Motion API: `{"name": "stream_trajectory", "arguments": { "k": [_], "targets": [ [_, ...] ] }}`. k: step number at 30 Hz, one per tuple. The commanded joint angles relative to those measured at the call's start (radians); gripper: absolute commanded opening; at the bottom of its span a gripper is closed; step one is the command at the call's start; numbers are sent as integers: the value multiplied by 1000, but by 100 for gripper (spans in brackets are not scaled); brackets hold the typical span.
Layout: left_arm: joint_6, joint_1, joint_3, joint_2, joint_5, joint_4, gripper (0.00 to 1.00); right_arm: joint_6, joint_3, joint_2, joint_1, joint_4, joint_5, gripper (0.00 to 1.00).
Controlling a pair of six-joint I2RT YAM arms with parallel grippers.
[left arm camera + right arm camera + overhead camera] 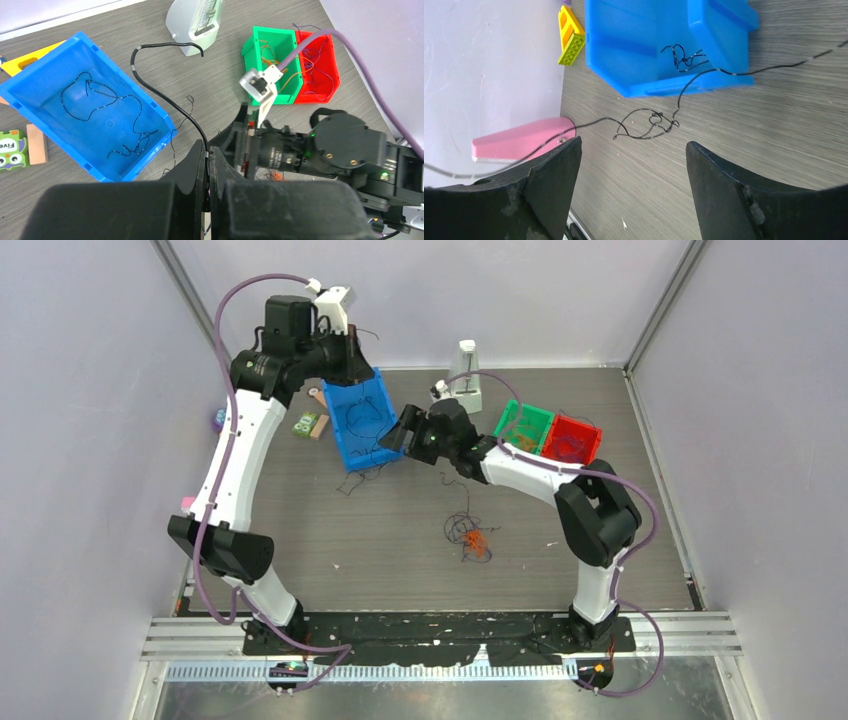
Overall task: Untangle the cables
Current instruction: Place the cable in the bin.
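My left gripper (208,150) is shut on a black cable (165,97), which rises from the fingertips and curls over above the blue bin (30,95). More thin black cables (107,100) lie inside that bin. From above, the left gripper (352,358) hangs over the bin's far edge. My right gripper (633,145) is open and empty, low over the table, with a knotted black strand (654,120) just beyond its tips. It sits at the bin's (345,445) near right corner as the right gripper (395,437). A purple and orange clump of cables (470,535) lies mid-table.
A green bin (525,427) and a red bin (572,440) holding thin wires stand at the right. A white device (466,375) is at the back. Toy blocks (310,425) lie left of the blue bin, and a pink object (519,142) sits by the left wall.
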Motion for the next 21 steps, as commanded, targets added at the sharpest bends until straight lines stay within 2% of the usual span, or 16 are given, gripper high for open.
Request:
{"name": "stream_trajectory", "arguments": {
  "k": [1, 8, 13, 19, 21],
  "targets": [
    [16, 13, 7, -50, 31, 24, 0, 90, 97, 56, 16, 68, 87, 80],
    [15, 24, 7, -52, 35, 26, 0, 146, 141, 138, 17, 101, 137, 71],
    [13, 28, 7, -51, 39, 27, 0, 175, 216, 220, 17, 84, 138, 69],
    [12, 32, 7, -52, 41, 28, 0, 200, 231, 262, 17, 87, 138, 65],
    [10, 31, 8, -51, 43, 28, 0, 205, 225, 262, 17, 96, 129, 54]
  ]
}}
